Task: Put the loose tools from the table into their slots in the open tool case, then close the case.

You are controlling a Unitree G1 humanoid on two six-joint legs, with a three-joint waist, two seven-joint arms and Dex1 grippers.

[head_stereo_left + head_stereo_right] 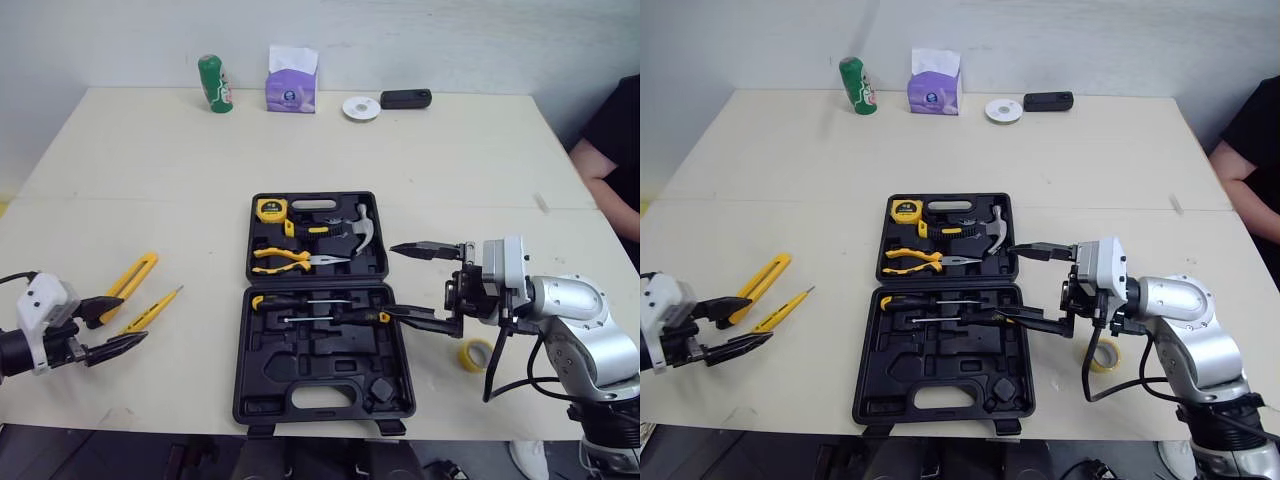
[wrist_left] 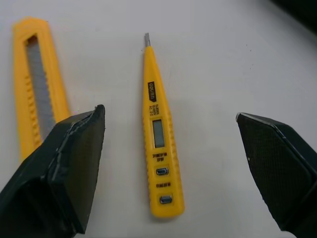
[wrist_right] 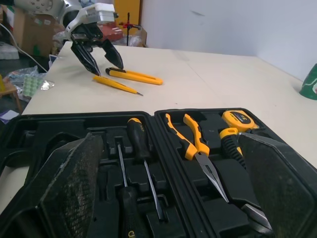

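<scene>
Surface (image 1: 450, 170): pale tabletop, with the open case near its front middle.
Tool case (image 1: 320, 378): black, lying open flat, two halves hinged across the middle; several moulded slots in the near half are vacant.
Far half: tape measure (image 1: 270, 209), hammer (image 1: 352, 228) and yellow-handled pliers (image 1: 293, 260) sit in their slots.
Near half: two screwdrivers (image 1: 300, 302) lie side by side close to the hinge edge, shafts running left to right.
Utility knife (image 1: 131, 283): yellow, loose on the surface, well left of the case, lying at an angle.
Tester pen (image 1: 152, 311): yellow and slim, loose just beside the knife on its case side, metal tip pointing away from the left arm.
Tape roll (image 1: 476, 354): yellow, flat on the surface right of the case, close by the right arm.
Left end effector (image 1: 126, 322): released, fingers spread wide. In the wrist view the butt of the tester pen lies between them and the knife runs behind one finger (image 2: 64, 168). It is grasping nothing; whether it touches the surface cannot be told.
Right end effector (image 1: 393, 281): released and empty, fingers wide apart at the case's right edge — one near the hammer head, the other by the screwdriver handles.
Far edge of surface: green can (image 1: 214, 84), purple tissue box (image 1: 291, 88), white disc (image 1: 361, 108) and black device (image 1: 405, 98) stand in a row.
Person (image 1: 612, 140): dark sleeve and an arm at the right edge.
</scene>
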